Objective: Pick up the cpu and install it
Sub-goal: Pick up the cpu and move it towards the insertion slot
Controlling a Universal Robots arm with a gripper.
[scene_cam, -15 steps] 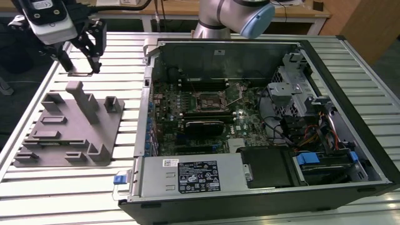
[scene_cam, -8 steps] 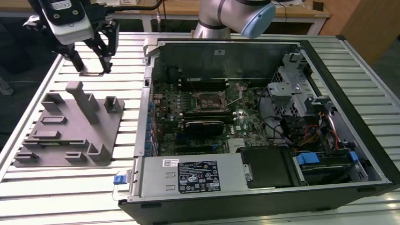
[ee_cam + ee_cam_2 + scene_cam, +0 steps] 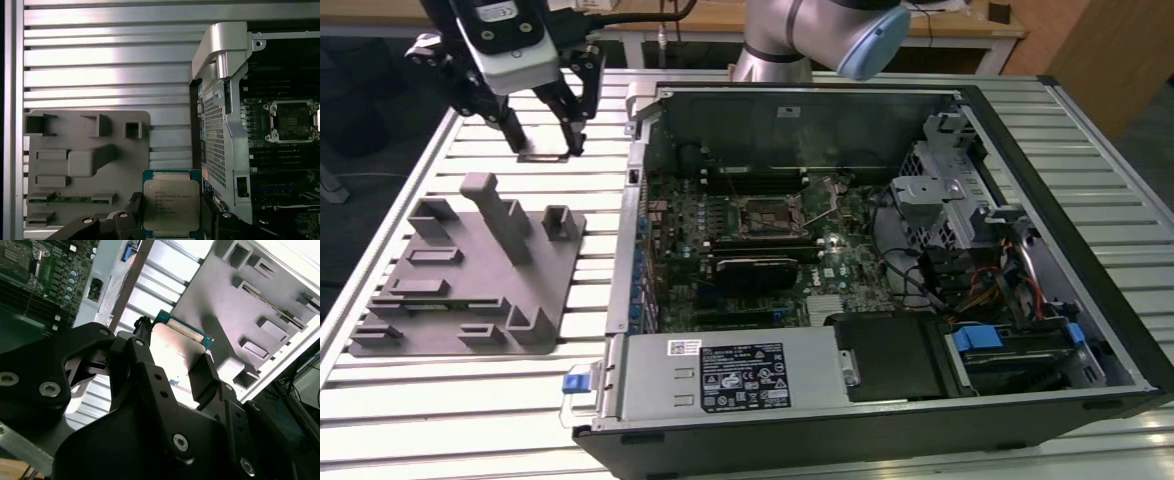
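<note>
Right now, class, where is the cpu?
The cpu is clamped in the gripper above the slatted table, to the exterior view's left of the open computer case and near the grey fixture.

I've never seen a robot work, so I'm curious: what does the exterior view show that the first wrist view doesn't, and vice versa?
Exterior view: the arm and the case's power supply. First wrist view: the silver top of the cpu face-on, gripped between the fingers. Both: the grey fixture and the motherboard socket.
</note>
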